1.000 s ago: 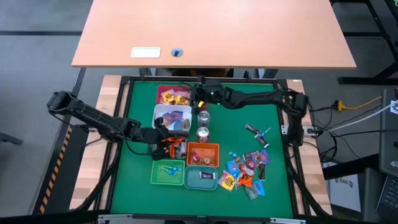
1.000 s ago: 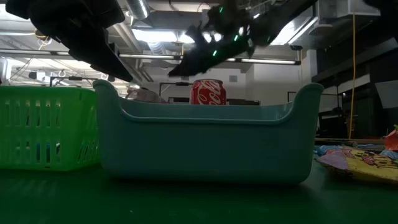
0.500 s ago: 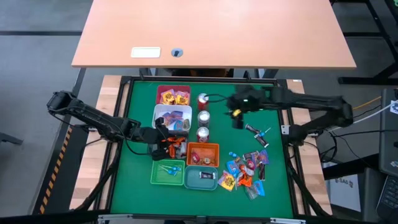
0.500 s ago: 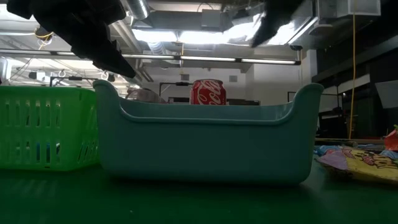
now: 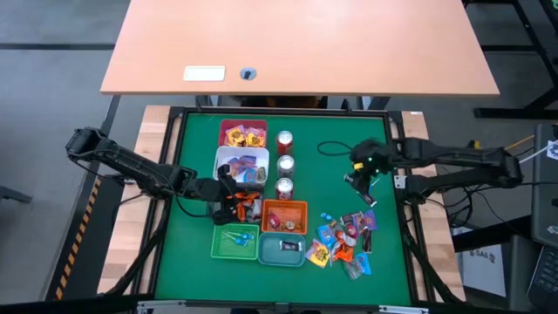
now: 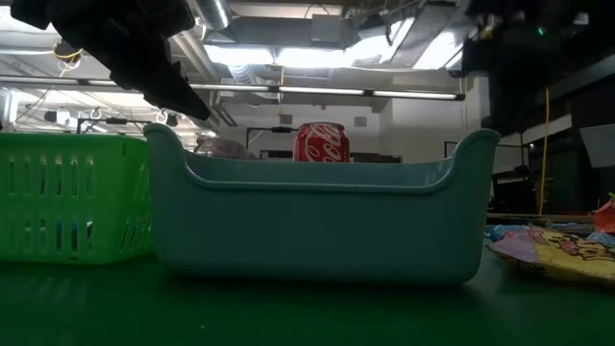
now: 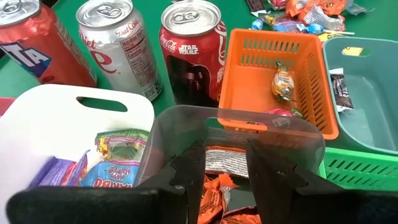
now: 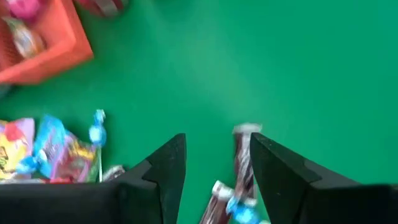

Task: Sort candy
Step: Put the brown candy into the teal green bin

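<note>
The counter [image 5: 336,196] wears a matt green cloth-like cover. The cans [image 7: 191,46] are glossy painted metal with bare silvery tops, the orange bin [image 7: 255,59] is smooth slatted plastic, and the candy [image 5: 344,240] has shiny crinkled wrappers. The left end effector [image 7: 225,171] has matt dark plastic fingers.

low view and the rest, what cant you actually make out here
- Low view: the teal bin fills the front and hides all but the top of the red can.
- Left wrist view: the left gripper's fingers cover part of the clear bin's sweets.
- Right wrist view: the dark candy is motion-blurred; the right gripper hangs open.
</note>
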`<state>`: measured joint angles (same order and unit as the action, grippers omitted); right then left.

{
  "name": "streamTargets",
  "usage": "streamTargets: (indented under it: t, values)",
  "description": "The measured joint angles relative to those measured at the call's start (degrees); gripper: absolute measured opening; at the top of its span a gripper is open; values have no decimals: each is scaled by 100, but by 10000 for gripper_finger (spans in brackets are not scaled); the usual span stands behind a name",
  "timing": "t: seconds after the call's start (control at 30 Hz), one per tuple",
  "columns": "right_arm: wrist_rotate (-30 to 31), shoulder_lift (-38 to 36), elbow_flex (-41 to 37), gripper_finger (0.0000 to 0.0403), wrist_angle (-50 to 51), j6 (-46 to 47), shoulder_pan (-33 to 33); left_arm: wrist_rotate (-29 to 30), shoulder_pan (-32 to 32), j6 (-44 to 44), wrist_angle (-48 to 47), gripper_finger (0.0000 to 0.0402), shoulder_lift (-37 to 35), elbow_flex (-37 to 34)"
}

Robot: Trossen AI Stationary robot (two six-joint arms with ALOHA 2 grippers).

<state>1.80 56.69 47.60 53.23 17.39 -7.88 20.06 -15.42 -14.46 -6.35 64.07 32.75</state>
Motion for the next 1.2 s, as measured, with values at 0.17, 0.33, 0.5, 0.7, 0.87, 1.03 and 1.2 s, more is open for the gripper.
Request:
streamTargets:
  t: [0.17,0.33,0.5,0.7,0.87,1.03,1.2]
  values:
    - [-87,95,-646,177,-344,394,0,1,0,-2,7,107,0,0]
    - [-76,273,-1068,177,-734,666,0,1,0,-2,13,107,0,0]
    - [211,561,-1318,177,-687,852,0,1,0,-2,32,107,0,0]
    - [142,927,-1374,177,-705,939,0,1,0,-2,54,107,0,0]
    - [314,1255,-1374,177,-699,937,0,1,0,-2,55,107,0,0]
    - [313,1607,-1374,177,-719,937,0,1,0,-2,55,107,0,0]
    - [313,1937,-1371,177,-737,937,0,1,0,-2,52,107,0,0]
